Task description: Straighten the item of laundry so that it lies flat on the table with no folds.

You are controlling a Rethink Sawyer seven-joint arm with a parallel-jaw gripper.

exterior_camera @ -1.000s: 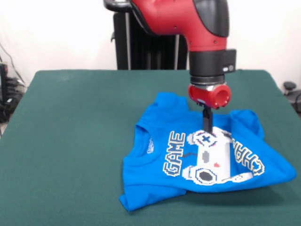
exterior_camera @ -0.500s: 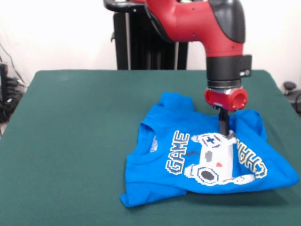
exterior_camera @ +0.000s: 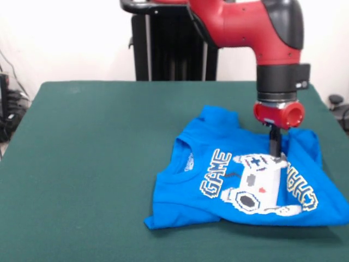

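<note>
The item of laundry point(exterior_camera: 188, 191), a bright blue T-shirt with a white controller print and "GAME" lettering, lies rumpled on the right half of the dark green table point(exterior_camera: 92, 147). My gripper point(exterior_camera: 276, 155) comes down at a slant onto the shirt, right of its middle, at the top right corner of the controller print. Its fingers stand together as one dark bar, shut on a raised ridge of fabric. The shirt's right side reaches the picture's right edge, and the lettering there is creased and partly hidden by folds.
The table's right edge point(exterior_camera: 327, 117) runs close to the shirt. A wide stretch of bare green cloth lies to the left of the shirt. Cables and dark gear point(exterior_camera: 8, 109) sit off the table at the left, and a small dark object point(exterior_camera: 335, 101) at the right.
My gripper has moved to the right, and the shirt has slid right with it across the table, its left hem now farther from the table's left side.
</note>
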